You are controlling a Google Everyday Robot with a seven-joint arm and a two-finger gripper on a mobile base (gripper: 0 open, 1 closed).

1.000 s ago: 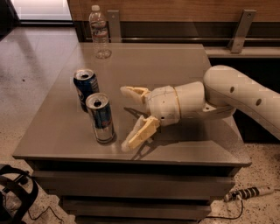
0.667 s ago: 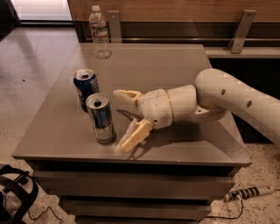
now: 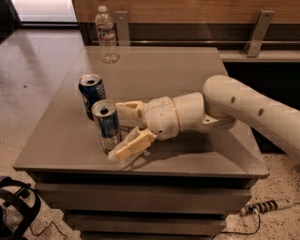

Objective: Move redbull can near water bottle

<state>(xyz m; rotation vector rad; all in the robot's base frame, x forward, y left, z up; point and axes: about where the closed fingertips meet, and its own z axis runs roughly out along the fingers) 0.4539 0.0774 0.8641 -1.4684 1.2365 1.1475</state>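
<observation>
A dark blue can stands just behind the redbull can — water bottle at the far-left corner. The tool, spread wide, has advanced to the redbull can.

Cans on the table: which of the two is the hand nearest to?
The redbull can, the slim silver-and-blue one nearer the table's front edge; the open hand has a finger on either side of it. The wider dark blue can stands just behind.

Grey table on a layered base. Polished speckled floor, glare from a bright opening at far left. Wood-panel wall behind, metal bracket on a dark ledge. Black cables on the floor.
</observation>
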